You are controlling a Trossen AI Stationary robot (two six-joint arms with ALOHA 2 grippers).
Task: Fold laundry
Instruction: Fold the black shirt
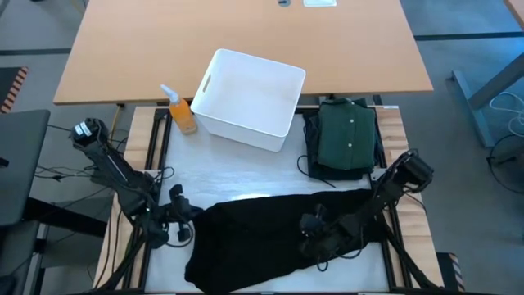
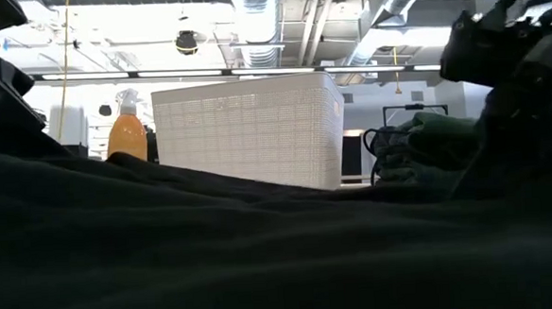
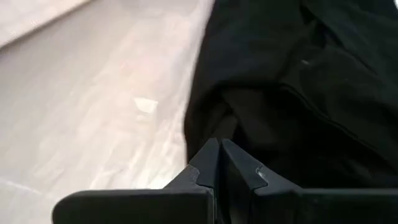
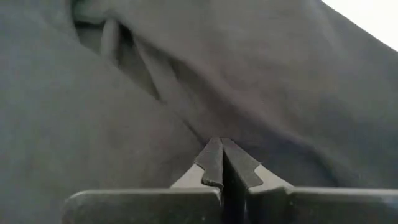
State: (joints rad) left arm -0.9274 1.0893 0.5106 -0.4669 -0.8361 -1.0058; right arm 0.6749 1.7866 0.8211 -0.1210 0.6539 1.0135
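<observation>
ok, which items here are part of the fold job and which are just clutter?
In the job:
- black garment, spread across the table front, both tools shut on it
- folded green shirt, on a dark stack at right
- left tool
- right tool

Lying about:
- white bin
- orange spray bottle

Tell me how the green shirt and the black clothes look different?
The green shirt is folded into a neat stack; the black garment lies spread out and rumpled. The shirt sits on a dark stack beside the white bin; both the left gripper and right gripper are at the black garment. Both are soft clothes on the table.

white bin, orange spray bottle, wooden table
</observation>
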